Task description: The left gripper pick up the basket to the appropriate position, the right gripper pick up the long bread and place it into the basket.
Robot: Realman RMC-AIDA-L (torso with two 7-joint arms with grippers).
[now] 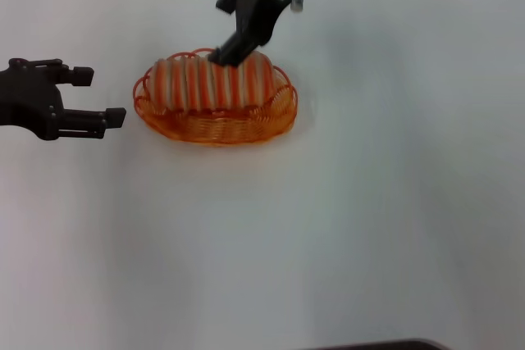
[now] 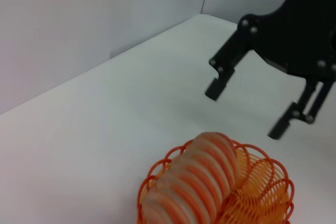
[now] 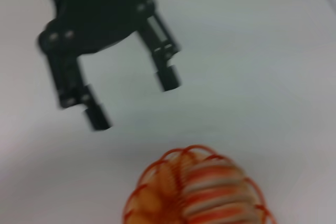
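The long bread (image 1: 205,84), tan with orange-red stripes, lies lengthwise inside the orange basket (image 1: 221,133) on the white table. My right gripper (image 1: 228,53) hangs over the bread's back top; the left wrist view shows it (image 2: 245,108) open and just clear of the loaf (image 2: 199,177). My left gripper (image 1: 102,96) is open and empty, a short way left of the basket and not touching it. In the right wrist view it (image 3: 134,103) shows beyond the basket (image 3: 142,198) and the bread (image 3: 215,192).
The white table (image 1: 344,227) spreads around the basket. A pale wall (image 2: 79,19) rises behind the table's far edge. A dark edge (image 1: 385,344) shows at the bottom of the head view.
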